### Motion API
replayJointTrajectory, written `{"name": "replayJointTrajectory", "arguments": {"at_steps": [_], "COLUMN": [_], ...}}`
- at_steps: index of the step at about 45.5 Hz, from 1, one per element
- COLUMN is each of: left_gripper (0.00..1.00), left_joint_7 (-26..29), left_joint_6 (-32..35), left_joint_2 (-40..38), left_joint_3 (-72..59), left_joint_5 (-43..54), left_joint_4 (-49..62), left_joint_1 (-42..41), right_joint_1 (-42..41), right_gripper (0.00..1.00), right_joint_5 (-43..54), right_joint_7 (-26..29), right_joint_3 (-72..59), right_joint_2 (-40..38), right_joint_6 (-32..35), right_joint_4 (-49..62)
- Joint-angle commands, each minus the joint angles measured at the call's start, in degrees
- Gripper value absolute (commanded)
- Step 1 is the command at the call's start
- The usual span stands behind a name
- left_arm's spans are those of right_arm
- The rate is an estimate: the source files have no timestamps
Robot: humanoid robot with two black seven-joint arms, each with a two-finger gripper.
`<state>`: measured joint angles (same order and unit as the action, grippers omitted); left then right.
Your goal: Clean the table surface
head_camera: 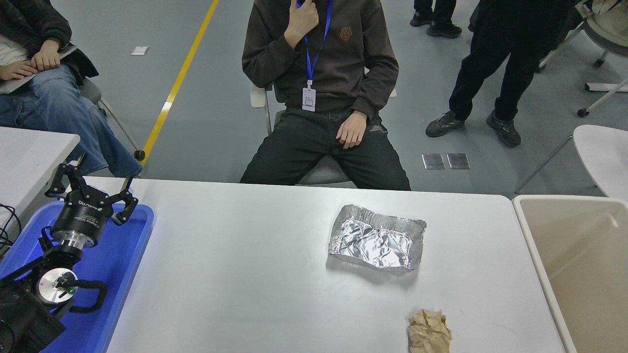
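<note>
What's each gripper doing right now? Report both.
Left gripper: open, holding nothing, parked over the blue tray.
Right gripper: not in view.

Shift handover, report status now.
Left end effector open, parked over blue tray; right arm out of view. Table uncleaned: foil tray, crumpled paper remain. Bin beside table.

The bin [579,274] is cut off at the right and bottom edges, the blue tray [117,274] at the lower left.
</note>
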<state>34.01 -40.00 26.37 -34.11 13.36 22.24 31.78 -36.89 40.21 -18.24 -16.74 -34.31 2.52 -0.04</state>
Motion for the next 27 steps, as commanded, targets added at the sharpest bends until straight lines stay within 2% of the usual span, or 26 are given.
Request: {"name": "replayJointTrajectory", "arguments": {"at_steps": [1,17,27], "left_gripper": [1.00,1.00,1.00], "left_joint_7": [0.0,0.0,0.0], "left_joint_6": [0.0,-0.1,0.0], "left_joint_2": [0.0,0.0,0.0], "left_joint_3": [0.0,0.0,0.0], "left_joint_5": [0.0,0.0,0.0], "left_joint_4": [0.0,0.0,0.0], "left_joint_1": [0.0,0.0,0.0], "right_joint_1": [-0.2,-0.7,0.9], "right_gripper": [0.96,0.99,0.99], "right_joint_5": [-2.9,-2.9,-3.0], "right_joint_7": [0.1,0.2,0.1], "right_joint_3": [0.5,17.6,37.8], "right_joint_2": [-0.9,-4.9,-5.9], "right_joint_6": [0.2,0.5,0.6], "right_joint_4": [-0.5,-6.9,-12.9]}}
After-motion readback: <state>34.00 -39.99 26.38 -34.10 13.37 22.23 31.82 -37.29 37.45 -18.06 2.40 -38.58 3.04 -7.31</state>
